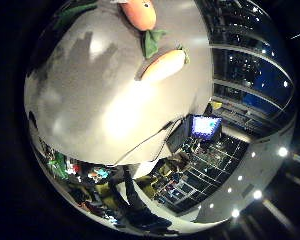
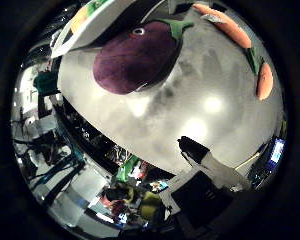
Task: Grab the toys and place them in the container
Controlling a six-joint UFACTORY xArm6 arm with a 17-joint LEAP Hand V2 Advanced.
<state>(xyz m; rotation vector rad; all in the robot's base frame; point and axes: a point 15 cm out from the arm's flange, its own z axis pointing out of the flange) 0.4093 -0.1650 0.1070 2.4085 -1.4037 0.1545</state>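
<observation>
A big purple eggplant toy (image 2: 135, 62) lies on the grey desk (image 2: 200, 115), right up against a white container (image 2: 97, 25) with something yellow and green inside. Two orange carrot toys (image 2: 222, 22) (image 2: 264, 80) lie further off on the desk, well apart from the eggplant. A bit of the hand (image 2: 210, 167) pokes over the desk.

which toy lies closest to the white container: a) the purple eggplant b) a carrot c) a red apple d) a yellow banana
a: the purple eggplant lies on the grey table right against the white container, while both carrots lie farther off.
</observation>
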